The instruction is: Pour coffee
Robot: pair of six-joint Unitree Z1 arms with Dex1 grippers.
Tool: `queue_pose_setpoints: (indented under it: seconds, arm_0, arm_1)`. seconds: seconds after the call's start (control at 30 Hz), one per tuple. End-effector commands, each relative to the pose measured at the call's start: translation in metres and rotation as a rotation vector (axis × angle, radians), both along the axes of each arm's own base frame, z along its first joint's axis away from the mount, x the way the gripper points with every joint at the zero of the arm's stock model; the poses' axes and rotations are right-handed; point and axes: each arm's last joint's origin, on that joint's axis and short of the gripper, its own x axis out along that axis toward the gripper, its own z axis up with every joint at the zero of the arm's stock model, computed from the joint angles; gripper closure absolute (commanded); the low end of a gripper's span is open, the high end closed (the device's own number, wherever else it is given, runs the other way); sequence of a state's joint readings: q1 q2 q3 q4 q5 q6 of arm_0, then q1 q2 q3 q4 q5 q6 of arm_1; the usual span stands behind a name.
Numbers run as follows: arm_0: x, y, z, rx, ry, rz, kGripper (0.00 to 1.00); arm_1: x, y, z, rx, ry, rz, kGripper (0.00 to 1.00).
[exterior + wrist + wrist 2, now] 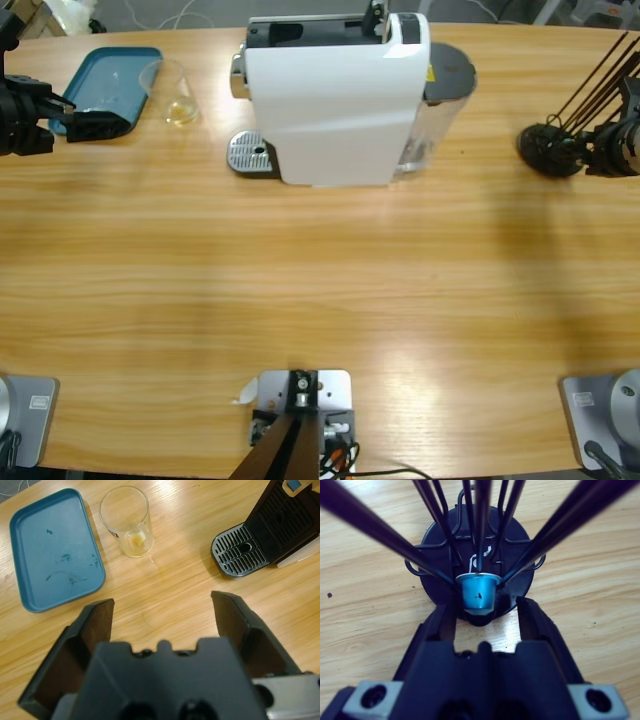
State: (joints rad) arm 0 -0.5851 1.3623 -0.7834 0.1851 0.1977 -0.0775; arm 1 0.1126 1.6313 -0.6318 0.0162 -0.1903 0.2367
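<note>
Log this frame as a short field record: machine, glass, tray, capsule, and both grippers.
machine: white coffee machine at table's far middle, drip grille bare
glass: clear glass upright between tray and machine, shallow pale amber coffee at its bottom
tray: blue tray beside the glass, nothing on it
capsule: blue capsule at base of black wire rack
left gripper: open, short of the glass, holding nothing
right gripper: open, jaws either side of the capsule, not closed on it

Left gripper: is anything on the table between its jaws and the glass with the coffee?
No. In the left wrist view only bare wooden table separates the open left gripper from the glass; the blue tray sits off to one side.
</note>
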Motion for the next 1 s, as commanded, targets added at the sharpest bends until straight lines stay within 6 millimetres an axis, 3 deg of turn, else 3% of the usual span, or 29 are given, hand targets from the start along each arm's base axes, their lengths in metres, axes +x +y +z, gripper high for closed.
queue_pose_setpoints:
  seconds: [0.03, 0.1, 0.17, 0.5, 0.73, 1.0]
  arm_0:
    - [0.001, 0.002, -0.015, 0.023, 0.042, -0.002, 0.165]
    - [0.0, 0.002, -0.015, 0.023, 0.04, -0.003, 0.165]
    - [0.0, 0.002, -0.015, 0.023, 0.04, -0.003, 0.165]
    - [0.0, 0.003, -0.014, 0.022, 0.037, -0.004, 0.165]
    - [0.0, 0.002, -0.013, 0.018, 0.029, -0.006, 0.165]
    - [-0.002, 0.003, -0.011, 0.012, 0.019, -0.006, 0.165]
  arm_1:
    - [-0.001, 0.001, -0.009, 0.0, 0.03, 0.005, 0.893]
    - [-0.001, 0.002, -0.01, -0.001, 0.033, 0.007, 0.897]
    - [0.0, 0.002, -0.012, 0.0, 0.036, 0.01, 0.994]
    - [-0.004, 0.007, -0.007, -0.016, 0.017, 0.024, 1.0]
    - [-0.035, 0.009, 0.035, -0.029, -0.04, 0.057, 1.0]
    - [-0.031, 0.009, 0.1, -0.05, -0.103, 0.076, 1.0]
